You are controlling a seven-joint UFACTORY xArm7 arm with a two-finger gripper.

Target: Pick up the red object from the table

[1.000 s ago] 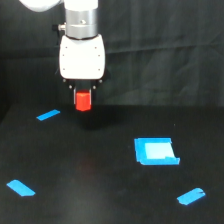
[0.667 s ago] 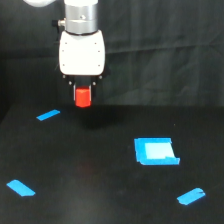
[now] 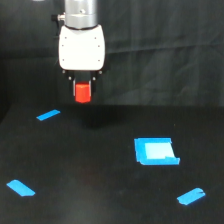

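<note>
Black matte counter [image 3: 100, 170] is filling the lower frame, carrying a blue tape strip [image 3: 20, 188] at lower left and another blue strip [image 3: 48, 115] at middle left. Just right of that, in the upper left of the frame, the white gripper [image 3: 82, 91] is hanging with its jaws closing on the red object [image 3: 82, 92], holding it clear above the counter. Farther right, a blue square [image 3: 155, 151] is lying flat, with a third blue strip [image 3: 191, 196] at lower right.

Red object [image 3: 82, 92] in claw [image 3: 82, 90], above table [image 3: 100, 200].
</note>
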